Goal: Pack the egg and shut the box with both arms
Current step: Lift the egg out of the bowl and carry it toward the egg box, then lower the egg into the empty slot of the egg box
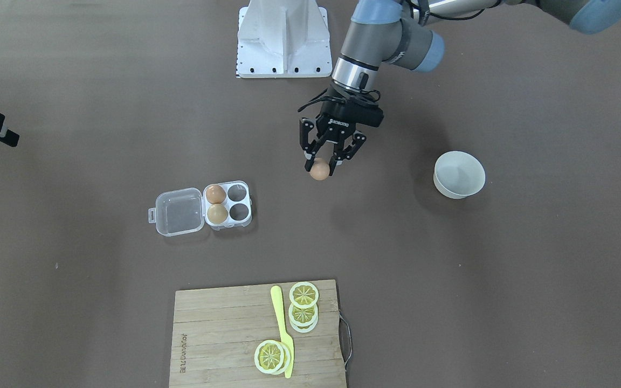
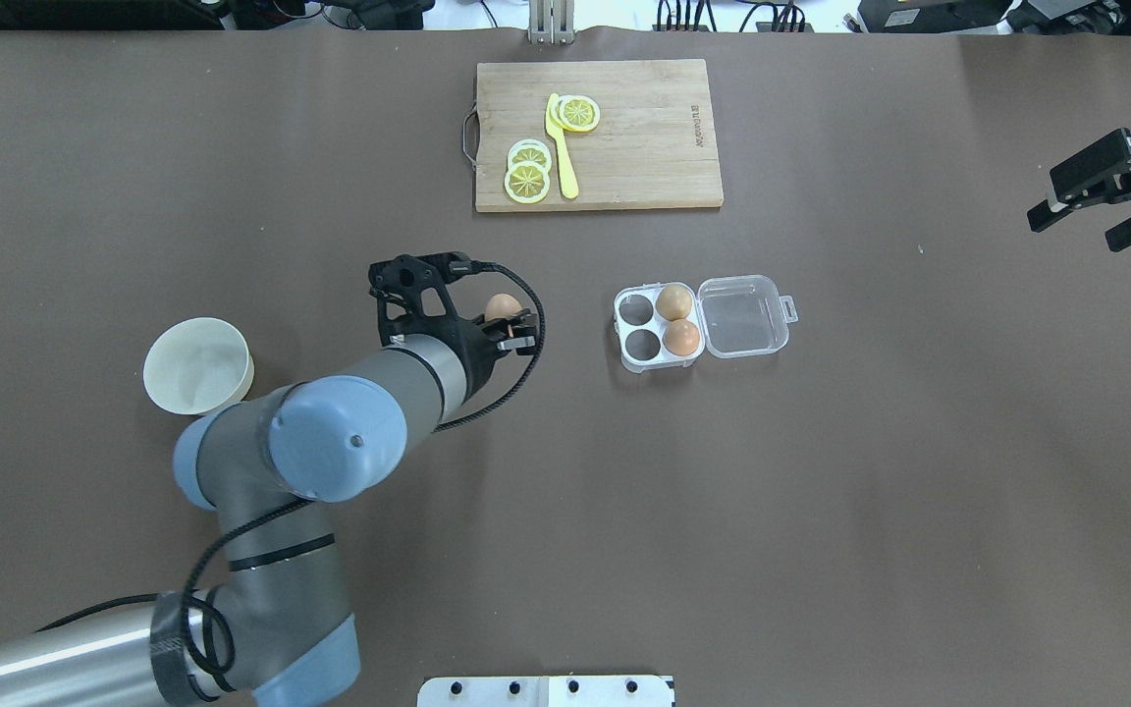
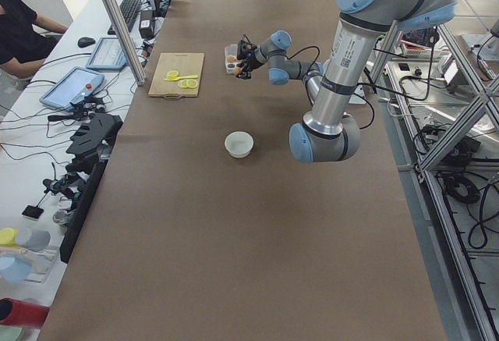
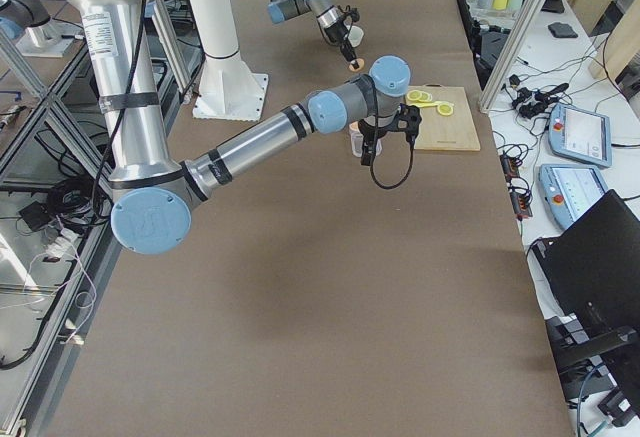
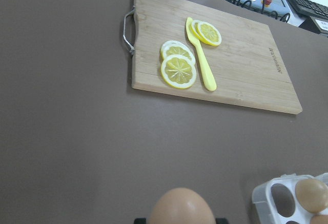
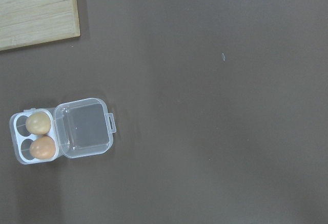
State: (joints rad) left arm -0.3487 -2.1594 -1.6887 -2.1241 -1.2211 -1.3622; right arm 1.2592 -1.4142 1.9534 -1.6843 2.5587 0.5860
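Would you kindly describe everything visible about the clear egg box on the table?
The egg box is a small clear plastic case with four white-rimmed round cells. It lies open on the brown table, its transparent lid folded flat beside the base, latch tab at the outer edge. The two cells next to the hinge hold a pale tan egg and an orange-brown egg; the other two are empty.

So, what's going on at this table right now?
The left arm's claw holds an orange-brown egg in the air, between the white bowl and the clear egg case. The case lies open on the table, with two eggs in the cells by its lid and two cells empty. The right claw hangs open far off to the side, holding nothing.
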